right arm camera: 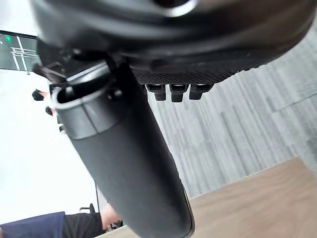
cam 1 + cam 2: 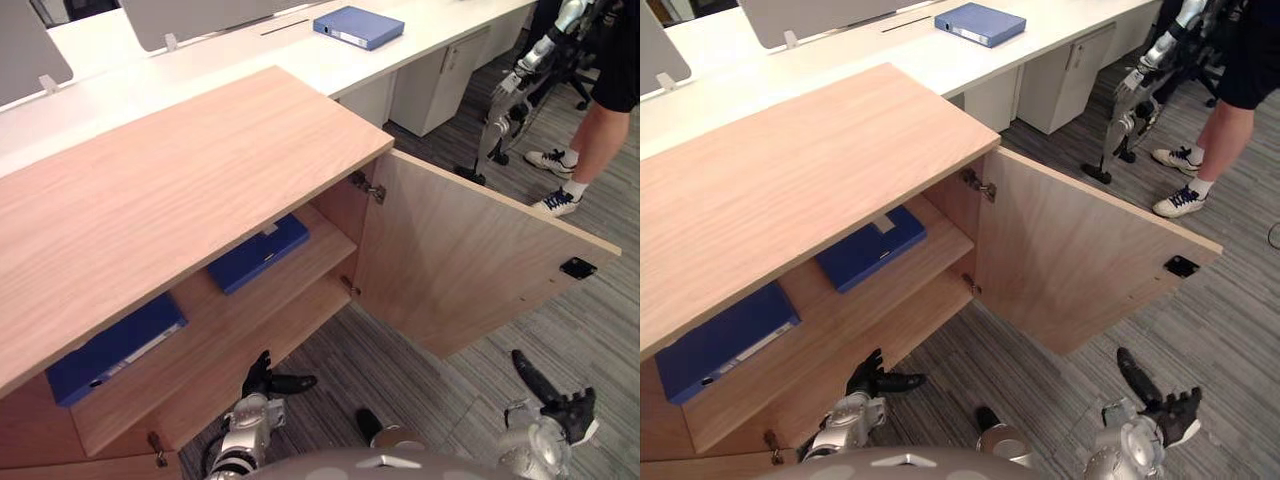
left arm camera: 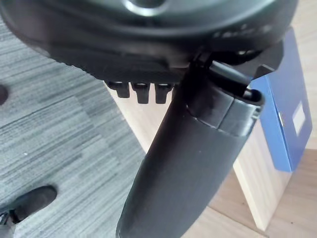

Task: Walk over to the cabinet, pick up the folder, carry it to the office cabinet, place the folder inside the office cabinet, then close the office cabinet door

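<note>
The folder (image 2: 258,253) lies inside the cabinet (image 2: 180,180), centre frame. The door (image 2: 460,260) at right is not yet closed. Left hand (image 2: 262,381) and right hand (image 2: 565,407) are empty, fingers relaxed.

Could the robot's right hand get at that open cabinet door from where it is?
Probably yes. The right hand hangs low and empty near the door's free edge, with only carpet between. It faces the inner side, though, so pushing it shut would mean reaching round that edge.
</note>
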